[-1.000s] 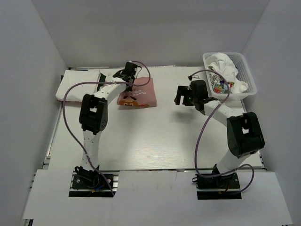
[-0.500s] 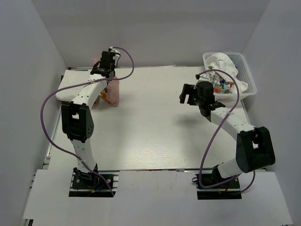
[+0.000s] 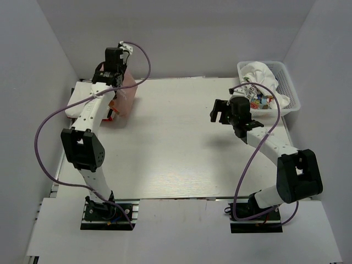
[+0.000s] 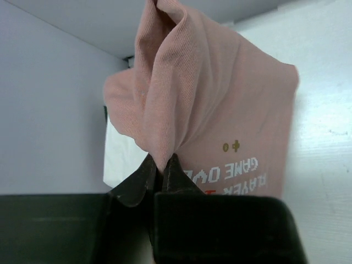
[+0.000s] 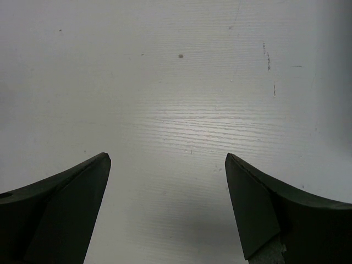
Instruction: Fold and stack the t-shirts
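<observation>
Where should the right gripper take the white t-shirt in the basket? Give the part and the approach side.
Probably pinch the raised bunched fold atop the white t-shirt, coming down from above: it lies heaped in the basket, whose walls block the sides. The right gripper is open.

Pink tee (image 3: 126,94), bunched, aloft far-L; white tees (image 3: 263,76) crumpled far-R.

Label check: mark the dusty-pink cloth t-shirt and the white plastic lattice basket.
dusty-pink cloth t-shirt (image 4: 231,99), left wrist view, flat panel.
white plastic lattice basket (image 3: 290,83), top external view, right wall.
</observation>
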Controlling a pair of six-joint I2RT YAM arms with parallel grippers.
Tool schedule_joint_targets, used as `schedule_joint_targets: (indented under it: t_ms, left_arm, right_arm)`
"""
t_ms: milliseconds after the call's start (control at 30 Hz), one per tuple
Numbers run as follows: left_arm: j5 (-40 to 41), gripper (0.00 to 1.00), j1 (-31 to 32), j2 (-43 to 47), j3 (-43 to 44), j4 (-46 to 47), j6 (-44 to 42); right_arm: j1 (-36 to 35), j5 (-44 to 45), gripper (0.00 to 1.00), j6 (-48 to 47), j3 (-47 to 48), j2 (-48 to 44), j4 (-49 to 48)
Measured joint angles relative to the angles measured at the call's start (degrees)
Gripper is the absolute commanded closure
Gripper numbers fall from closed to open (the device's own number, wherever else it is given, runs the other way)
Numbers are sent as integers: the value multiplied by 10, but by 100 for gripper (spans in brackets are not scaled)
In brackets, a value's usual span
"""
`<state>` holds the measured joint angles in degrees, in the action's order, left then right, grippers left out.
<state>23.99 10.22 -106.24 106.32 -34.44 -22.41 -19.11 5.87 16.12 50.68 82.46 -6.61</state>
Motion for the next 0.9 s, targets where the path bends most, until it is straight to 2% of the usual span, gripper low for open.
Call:
schedule_joint_targets:
  t_ms: [167, 433, 900]
  left_arm:
    - [-1, 100, -6, 19, 38, -6, 2]
    - [0, 100, -41, 18, 37, -9, 5]
    - [17, 100, -163, -188, 110, 32, 1]
  right_arm:
    - [0, -1, 10, 2, 0, 8, 1]
    - [0, -2, 10, 2, 4, 24, 5]
    - [0, 8, 10, 1, 35, 61, 29]
